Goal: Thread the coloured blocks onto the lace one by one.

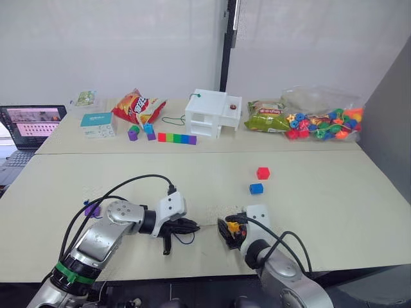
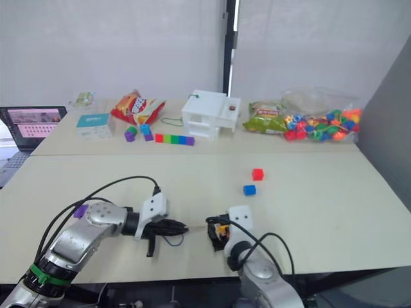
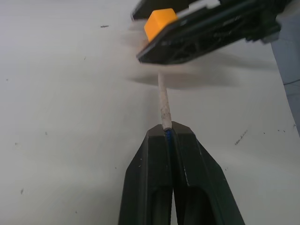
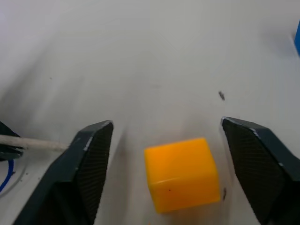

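Observation:
My left gripper [image 1: 192, 226] is shut on the lace [image 3: 163, 105], whose pale stiff tip sticks out past the fingertips toward my right gripper [image 1: 231, 231]. A loop of the dark-blue lace [image 1: 185, 239] trails on the table beneath. A yellow block [image 4: 182, 172] lies on the table between the right gripper's spread fingers [image 4: 91, 159], touching neither. The lace tip [image 4: 28, 142] ends just outside one finger. A red block [image 1: 262, 172] and a blue block [image 1: 256, 188] lie farther out on the right. A purple block [image 1: 92, 209] sits by my left arm.
On the back table stand a rainbow bar of cubes [image 1: 176, 138], a few loose cubes [image 1: 133, 133], a white box [image 1: 212, 113], a chip bag [image 1: 138, 107], a green snack bag [image 1: 266, 117] and a clear bag of beads [image 1: 324, 122]. A laptop [image 1: 32, 122] is at the far left.

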Action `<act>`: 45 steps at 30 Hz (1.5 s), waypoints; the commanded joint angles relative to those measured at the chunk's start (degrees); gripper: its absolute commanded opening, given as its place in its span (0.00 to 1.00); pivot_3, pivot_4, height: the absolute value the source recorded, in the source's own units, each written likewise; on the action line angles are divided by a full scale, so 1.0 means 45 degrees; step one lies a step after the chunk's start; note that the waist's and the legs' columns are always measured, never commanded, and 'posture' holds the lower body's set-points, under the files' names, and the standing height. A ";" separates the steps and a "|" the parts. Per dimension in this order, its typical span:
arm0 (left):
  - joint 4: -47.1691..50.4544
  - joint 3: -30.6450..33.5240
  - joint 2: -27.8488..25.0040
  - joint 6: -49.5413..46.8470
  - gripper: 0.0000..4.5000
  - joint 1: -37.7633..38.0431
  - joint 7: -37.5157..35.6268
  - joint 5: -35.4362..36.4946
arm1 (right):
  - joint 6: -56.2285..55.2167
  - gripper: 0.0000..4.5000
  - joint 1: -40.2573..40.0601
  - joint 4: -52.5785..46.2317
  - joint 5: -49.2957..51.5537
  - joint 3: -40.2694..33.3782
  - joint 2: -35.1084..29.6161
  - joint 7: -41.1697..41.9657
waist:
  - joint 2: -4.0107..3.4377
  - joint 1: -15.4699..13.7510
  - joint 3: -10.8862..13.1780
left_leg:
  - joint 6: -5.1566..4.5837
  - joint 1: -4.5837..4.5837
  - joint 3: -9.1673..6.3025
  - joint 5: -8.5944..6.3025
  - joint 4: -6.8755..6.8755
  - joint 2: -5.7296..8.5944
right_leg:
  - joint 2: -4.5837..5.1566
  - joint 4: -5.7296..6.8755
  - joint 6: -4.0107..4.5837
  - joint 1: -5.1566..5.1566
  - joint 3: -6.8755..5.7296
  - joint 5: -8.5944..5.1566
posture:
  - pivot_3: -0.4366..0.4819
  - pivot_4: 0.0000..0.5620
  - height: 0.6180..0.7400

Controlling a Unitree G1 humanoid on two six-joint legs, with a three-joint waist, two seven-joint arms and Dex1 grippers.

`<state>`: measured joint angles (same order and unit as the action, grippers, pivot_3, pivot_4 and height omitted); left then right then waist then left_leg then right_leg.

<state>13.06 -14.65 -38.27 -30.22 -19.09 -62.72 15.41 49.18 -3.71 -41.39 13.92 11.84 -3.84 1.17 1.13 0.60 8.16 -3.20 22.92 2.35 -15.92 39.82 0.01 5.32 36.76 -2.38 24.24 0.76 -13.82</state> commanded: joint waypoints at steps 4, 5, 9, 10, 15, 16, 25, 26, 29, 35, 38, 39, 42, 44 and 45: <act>0.0681 0.0302 0.0061 0.0135 0.00 0.0271 0.0520 0.0132 | 0.2279 0.99 0.2884 -0.1452 0.3620 -0.3068 -0.2514 0.3341 | -0.0001 0.0023 0.0002 | -0.0001 -0.0010 -0.0003 -0.0001 0.0001 -0.0004 | -0.0005 0.0003 0.0000 -0.0008 -0.0001 0.0000 | 0.48 0.27 1.00; 0.0714 0.0280 0.0075 0.0122 0.00 0.0289 0.0581 0.0130 | 0.2604 0.99 0.3348 -0.1184 0.4284 -0.3397 -0.3151 0.4126 | -0.0002 0.0015 0.0003 | -0.0002 -0.0010 -0.0008 -0.0001 0.0000 -0.0005 | -0.0008 0.0002 0.0002 -0.0008 -0.0004 0.0001 | 0.48 0.27 1.00; 0.1296 0.0235 0.0230 -0.0403 0.00 0.0397 0.0885 0.0435 | 0.3031 0.99 0.5382 0.1260 0.6373 -0.3002 -0.7641 0.9851 | -0.0007 -0.0020 0.0017 | -0.0010 -0.0006 -0.0010 -0.0004 -0.0003 0.0005 | 0.0003 -0.0020 0.0002 -0.0024 -0.0014 0.0001 | 0.48 0.27 1.00; 0.1451 0.0211 0.0212 -0.0534 0.00 0.0424 0.0909 0.0481 | 0.2604 0.99 0.5763 0.1782 0.6212 -0.2451 -0.8605 1.1092 | -0.0008 -0.0033 0.0018 | -0.0018 -0.0008 -0.0012 -0.0009 0.0002 0.0004 | 0.0003 -0.0022 0.0002 -0.0028 -0.0018 0.0001 | 0.48 0.27 1.00; 0.2640 0.0162 0.0129 -0.1390 0.00 0.0902 0.1299 0.0717 | -0.1694 0.99 0.8159 0.5479 0.2828 0.1070 -1.0064 1.4549 | -0.0002 0.0124 0.0020 | -0.0026 -0.0003 0.0009 -0.0014 -0.0005 -0.0005 | -0.0016 -0.0042 0.0002 -0.0019 0.0003 0.0001 | 0.48 0.27 1.00; 0.2838 0.0141 0.0105 -0.1522 0.00 0.0998 0.1365 0.0768 | -0.2422 0.99 0.8350 0.5991 0.2269 0.1526 -1.0107 1.4957 | -0.0002 0.0108 0.0020 | -0.0026 -0.0011 0.0010 -0.0014 -0.0003 -0.0008 | -0.0022 -0.0036 0.0002 -0.0018 0.0003 0.0001 | 0.48 0.27 1.00; 0.3731 0.0398 0.0031 -0.2437 0.00 0.1574 0.2207 0.1187 | -0.8140 0.99 0.9559 1.0674 -0.1662 0.3868 -0.8785 1.6692 | 0.0000 -0.0100 0.0022 | -0.0024 0.0012 0.0012 -0.0013 0.0020 0.0009 | 0.0020 -0.0024 -0.0012 -0.0012 -0.0004 0.0008 | 0.48 0.27 1.00; 0.3743 0.0389 0.0007 -0.2457 0.00 0.1571 0.2244 0.1207 | -0.8389 0.99 0.9629 1.0956 -0.1757 0.3882 -0.8640 1.6847 | 0.0001 -0.0103 0.0022 | -0.0023 0.0011 0.0012 -0.0013 0.0019 0.0011 | 0.0021 -0.0024 -0.0012 -0.0013 -0.0003 0.0008 | 0.48 0.27 1.00; 0.3787 0.0352 -0.0052 -0.2508 0.00 0.1564 0.2352 0.1247 | -0.8694 0.88 0.9708 1.1386 -0.1857 0.3801 -0.8271 1.7208 | 0.0000 -0.0093 0.0022 | -0.0021 0.0002 0.0012 -0.0011 0.0016 0.0008 | 0.0019 -0.0022 -0.0010 -0.0014 -0.0001 0.0008 | 0.48 0.27 1.00; 0.3725 0.0249 -0.0155 -0.2505 0.00 0.1508 0.2443 0.1181 | -0.8738 0.44 0.9497 1.1498 -0.1880 0.3468 -0.7930 1.7444 | 0.0000 -0.0098 0.0022 | -0.0015 -0.0002 0.0009 -0.0010 0.0012 0.0005 | 0.0021 -0.0017 -0.0007 -0.0015 -0.0001 0.0009 | 0.48 0.27 1.00; 0.3553 0.0090 -0.0161 -0.2464 0.00 0.1367 0.2441 0.1080 | -0.8131 0.28 0.9191 1.1074 -0.1555 0.3085 -0.7729 1.7228 | 0.0000 -0.0122 0.0021 | -0.0015 -0.0001 0.0008 -0.0010 0.0011 0.0007 | 0.0028 -0.0015 -0.0007 -0.0014 -0.0002 0.0009 | 0.48 0.27 1.00; 0.3520 0.0037 -0.0172 -0.2441 0.00 0.1323 0.2421 0.1054 | -0.7875 0.28 0.9075 1.0876 -0.1449 0.2957 -0.7698 1.7169 | 0.0000 -0.0129 0.0021 | -0.0015 0.0000 0.0008 -0.0010 0.0011 0.0007 | 0.0031 -0.0016 -0.0007 -0.0015 -0.0003 0.0009 | 0.48 0.27 1.00; 0.3421 -0.0046 -0.0248 -0.2403 0.00 0.1197 0.2390 0.0993 | -0.6772 0.28 0.8637 0.9909 -0.1194 0.2590 -0.7665 1.6941 | 0.0000 -0.0135 0.0021 | -0.0014 0.0002 0.0008 -0.0011 0.0010 0.0008 | 0.0033 -0.0013 -0.0006 -0.0011 -0.0001 0.0010 | 0.48 0.27 1.00; 0.3386 -0.0040 -0.0316 -0.2384 0.00 0.1154 0.2335 0.1019 | -0.5555 0.28 0.8266 0.8794 -0.0861 0.2447 -0.7765 1.6841 | 0.0000 -0.0141 0.0021 | -0.0014 0.0005 0.0005 -0.0011 0.0006 0.0005 | 0.0032 -0.0011 -0.0005 -0.0006 -0.0002 0.0009 | 0.48 0.27 1.00; 0.3364 -0.0057 -0.0370 -0.2371 0.00 0.1106 0.2298 0.1011 | -0.4904 0.28 0.8081 0.8174 -0.0809 0.2462 -0.7854 1.6682 | -0.0001 -0.0147 0.0021 | -0.0014 0.0005 0.0004 -0.0011 0.0006 0.0006 | 0.0033 -0.0011 -0.0005 -0.0004 -0.0002 0.0009 | 0.48 0.27 1.00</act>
<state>27.60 -15.02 -39.44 -41.58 -13.32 -52.04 20.25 23.31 32.69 0.21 8.28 24.28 -38.73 76.85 1.12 -0.06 8.25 -3.26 22.96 2.37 -15.97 39.85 0.04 5.48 36.72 -2.41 24.24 0.75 -13.78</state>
